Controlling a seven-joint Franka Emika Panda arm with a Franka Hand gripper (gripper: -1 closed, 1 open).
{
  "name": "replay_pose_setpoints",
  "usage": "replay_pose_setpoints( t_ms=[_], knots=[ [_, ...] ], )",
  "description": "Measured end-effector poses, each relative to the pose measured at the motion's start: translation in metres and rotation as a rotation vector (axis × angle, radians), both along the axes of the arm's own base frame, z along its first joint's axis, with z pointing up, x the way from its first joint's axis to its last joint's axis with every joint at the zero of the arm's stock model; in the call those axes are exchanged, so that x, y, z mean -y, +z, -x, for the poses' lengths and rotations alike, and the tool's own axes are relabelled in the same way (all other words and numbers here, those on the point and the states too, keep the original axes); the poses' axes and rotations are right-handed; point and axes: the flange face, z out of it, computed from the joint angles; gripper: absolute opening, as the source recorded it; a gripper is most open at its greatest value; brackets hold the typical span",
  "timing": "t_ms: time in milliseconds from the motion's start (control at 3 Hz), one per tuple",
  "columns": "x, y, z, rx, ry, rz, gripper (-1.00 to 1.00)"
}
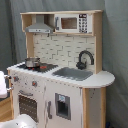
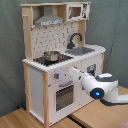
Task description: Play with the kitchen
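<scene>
Kitchen is standing on a wood floor against a grey curtain; arm is reaching to its knob panel, gripper near a knob, finger state impossible to tell

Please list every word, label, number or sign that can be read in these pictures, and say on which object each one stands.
No text can be read in either view.
The microwave has a keypad panel with small marks, too blurred to read.
The oven front and its knobs show no legible label.
The robot arm shows a blue light, no lettering.
</scene>
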Motion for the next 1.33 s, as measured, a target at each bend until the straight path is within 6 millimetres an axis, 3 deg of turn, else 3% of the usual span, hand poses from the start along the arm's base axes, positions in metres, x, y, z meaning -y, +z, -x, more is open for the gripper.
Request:
replay_pose_setpoints(
  t_ms=[667, 1333],
  knots=[
    [0.007, -0.041, 0.001, -0.025, 0.16, 0.01, 1.0],
    [0.026, -0.074, -0.009, -0.016, 0.248, -0.028, 1.0]
  ],
)
